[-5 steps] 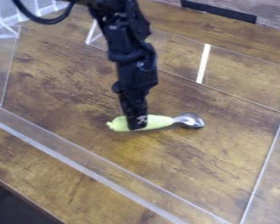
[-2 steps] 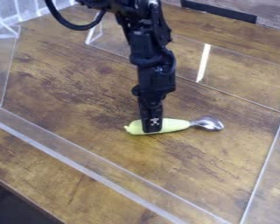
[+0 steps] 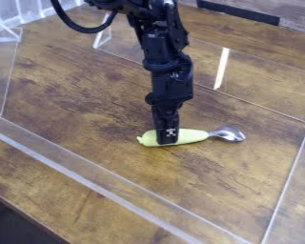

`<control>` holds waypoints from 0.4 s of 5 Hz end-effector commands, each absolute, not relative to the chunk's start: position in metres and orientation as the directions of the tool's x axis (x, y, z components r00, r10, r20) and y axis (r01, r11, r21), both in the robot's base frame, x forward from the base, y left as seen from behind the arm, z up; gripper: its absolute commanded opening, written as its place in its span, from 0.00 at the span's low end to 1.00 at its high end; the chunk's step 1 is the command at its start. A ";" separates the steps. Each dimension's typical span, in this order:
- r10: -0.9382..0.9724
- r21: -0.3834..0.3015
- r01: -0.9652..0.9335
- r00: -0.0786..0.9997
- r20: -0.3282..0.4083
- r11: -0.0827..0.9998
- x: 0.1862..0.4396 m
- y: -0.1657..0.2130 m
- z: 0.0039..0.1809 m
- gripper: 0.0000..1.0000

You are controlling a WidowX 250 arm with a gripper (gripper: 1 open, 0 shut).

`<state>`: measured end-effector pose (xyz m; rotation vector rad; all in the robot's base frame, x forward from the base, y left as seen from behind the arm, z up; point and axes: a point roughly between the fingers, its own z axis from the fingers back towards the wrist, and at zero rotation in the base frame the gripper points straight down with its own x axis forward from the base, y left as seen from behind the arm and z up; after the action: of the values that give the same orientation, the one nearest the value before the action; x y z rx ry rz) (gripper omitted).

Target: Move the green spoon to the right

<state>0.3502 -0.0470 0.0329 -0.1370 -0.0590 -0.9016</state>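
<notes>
wooden worktop [image 3: 66,105] lies under the gripper [image 3: 167,134], its jaws clamped on the green spoon [image 3: 187,137], silver bowl poking out rightward.

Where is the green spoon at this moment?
In the camera view, the green spoon lies on the wooden table, right of centre, silver bowl pointing right. The gripper is shut on its handle from above.
</notes>
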 end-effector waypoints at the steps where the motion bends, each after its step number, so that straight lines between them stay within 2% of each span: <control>1: -0.798 -0.073 0.812 0.583 0.148 0.580 0.361 -0.066 0.040 0.00; 2: -0.809 -0.079 0.822 0.569 0.150 0.564 0.366 -0.069 0.041 0.00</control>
<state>0.3572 -0.0536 0.0300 -0.1621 -0.0455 -0.9083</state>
